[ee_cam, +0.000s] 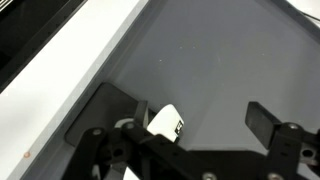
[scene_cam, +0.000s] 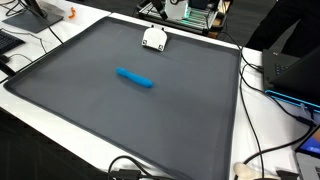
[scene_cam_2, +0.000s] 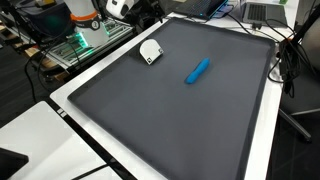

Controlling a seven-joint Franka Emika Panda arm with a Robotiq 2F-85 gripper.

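Fingers: the fingers (ee_cam: 262, 117) stand wide apart and hold nothing; the wrist view shows the white block between them, nearer the left one.
Block: the white block (ee_cam: 167, 122) lies on the mat (scene_cam: 100, 110) near its far edge (scene_cam: 153, 38), close to the worktop (ee_cam: 70, 50) border. In the wrist view it sits off-centre, toward one finger rather than midway.
Off-centre risk: if you descend as lined up, that finger could land on the block, or shove it aside, instead of straddling it.
Height risk: the pictures don't show how high you are, so a fast drop could drive the tips into the mat.
Edge risk: a nudge outward could slide the block off the mat onto the worktop.
Grip risk: the block looks small and angled, so closing across a corner could twist it out.
Pen: the blue pen (scene_cam: 134, 77) lies well apart, mid-mat (scene_cam_2: 197, 70), and looks likely to roll if brushed.
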